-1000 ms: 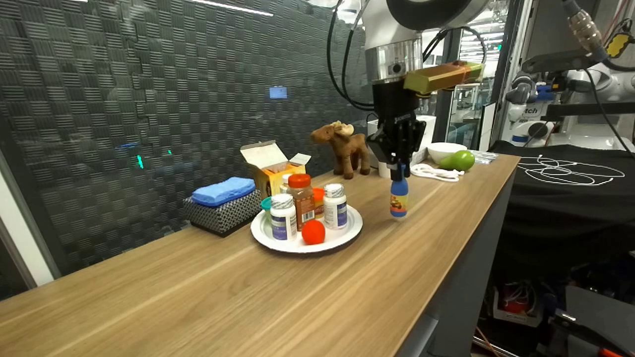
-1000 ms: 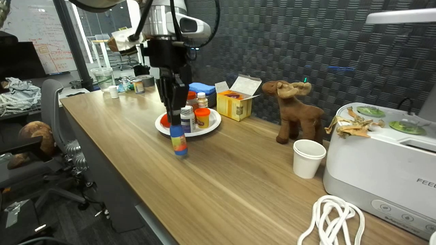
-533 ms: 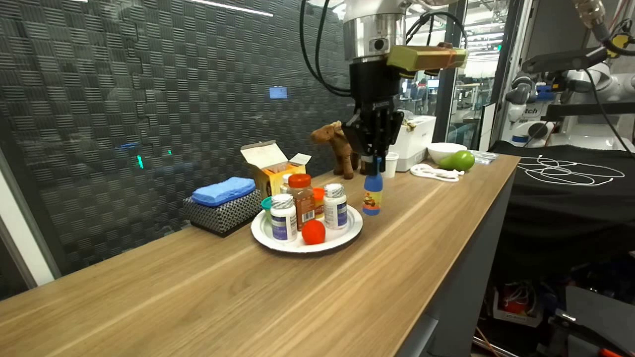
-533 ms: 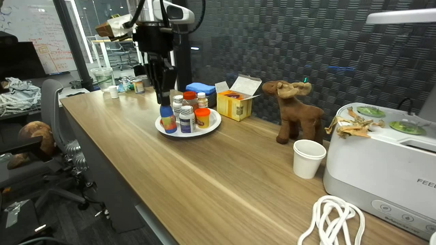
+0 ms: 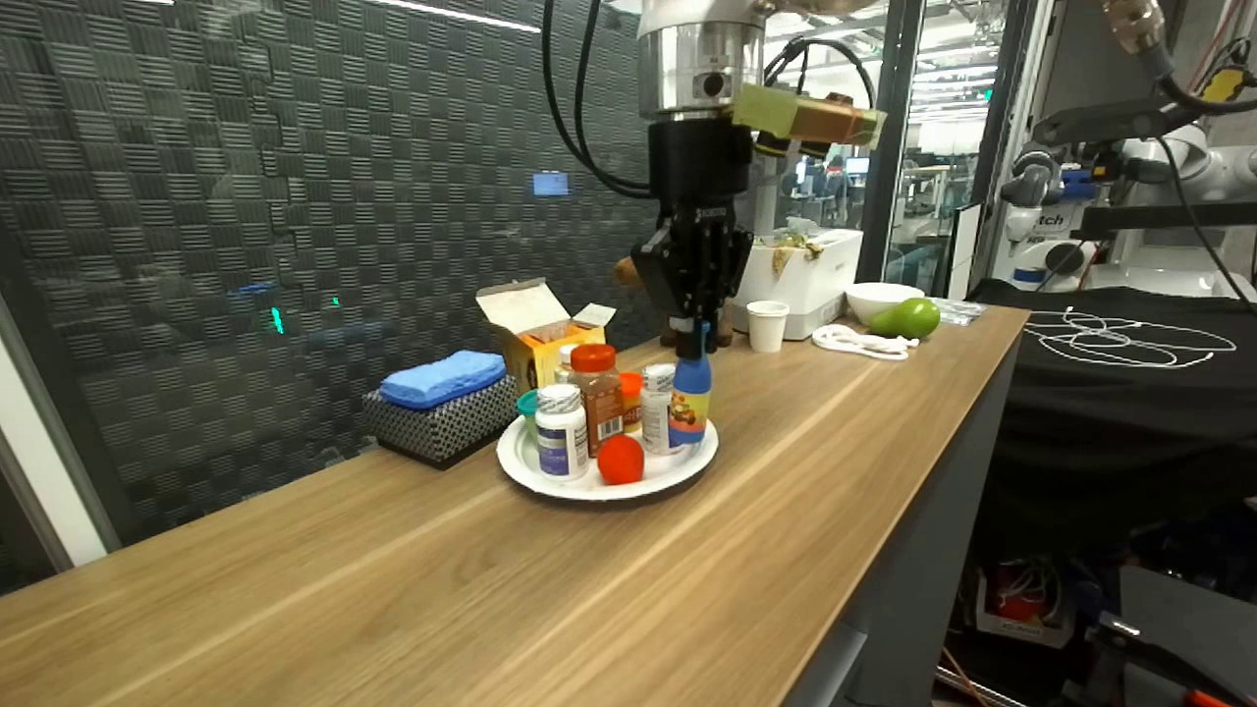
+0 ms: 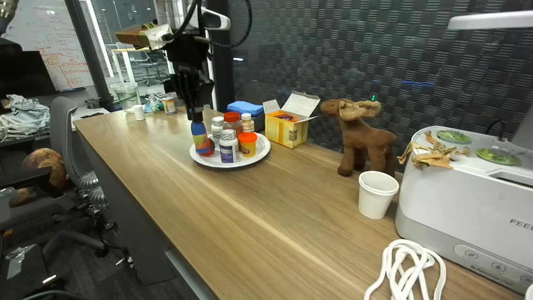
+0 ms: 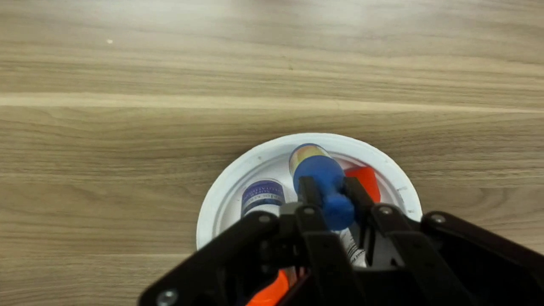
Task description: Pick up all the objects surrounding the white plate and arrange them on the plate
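Because the white plate is already crowded, the step in hand looks like adding one more thing: the blue bottle. The claw is pinched around its neck, and in both exterior views the bottle leans slightly in that grip. In the wrist view its base falls inside the plate's rim, between a white pill bottle and the red ball; whether it touches the plate I cannot tell. Sharing that plate are the second pill bottle, the red-capped jar and a small orange-lidded can.

The next move, as I judge it, calls for bringing the blue bottle upright and settling its base on the flat of the plate rather than on the sloping rim, then letting go and lifting straight up so the neck slips free. Space around it looks tight: a sideways drift could knock the nearest pill bottle or set the ball rolling. Once the blue bottle stands on its own, the arranging seems close to done.
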### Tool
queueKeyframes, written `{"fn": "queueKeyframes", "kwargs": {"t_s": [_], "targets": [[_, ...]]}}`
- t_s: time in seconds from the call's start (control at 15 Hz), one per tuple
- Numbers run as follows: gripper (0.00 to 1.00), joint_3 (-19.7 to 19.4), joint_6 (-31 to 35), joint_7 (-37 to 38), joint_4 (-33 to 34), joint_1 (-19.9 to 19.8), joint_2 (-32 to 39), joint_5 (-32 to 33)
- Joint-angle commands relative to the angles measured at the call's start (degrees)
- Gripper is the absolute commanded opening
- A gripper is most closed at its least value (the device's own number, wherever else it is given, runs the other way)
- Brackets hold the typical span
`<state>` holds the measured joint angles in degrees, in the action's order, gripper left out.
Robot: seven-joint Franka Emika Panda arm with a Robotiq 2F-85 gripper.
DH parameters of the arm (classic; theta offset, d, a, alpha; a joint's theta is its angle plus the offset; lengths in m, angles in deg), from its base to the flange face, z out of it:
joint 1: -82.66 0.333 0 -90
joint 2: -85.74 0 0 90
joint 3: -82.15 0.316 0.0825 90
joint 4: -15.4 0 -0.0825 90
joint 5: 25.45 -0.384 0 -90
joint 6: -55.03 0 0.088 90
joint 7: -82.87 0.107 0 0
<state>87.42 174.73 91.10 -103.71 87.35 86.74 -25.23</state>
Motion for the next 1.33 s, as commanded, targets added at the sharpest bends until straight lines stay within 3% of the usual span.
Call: {"fn": "queueKeyframes", "kwargs": {"t_s": [0.0,1.27], "targets": [[0.06,0.2,2.7,-3.1,2.5,0.4,3.1,-1.7],[0.08,0.0,3.0,-3.6,6.8,0.7,8.9,0.1]]}}
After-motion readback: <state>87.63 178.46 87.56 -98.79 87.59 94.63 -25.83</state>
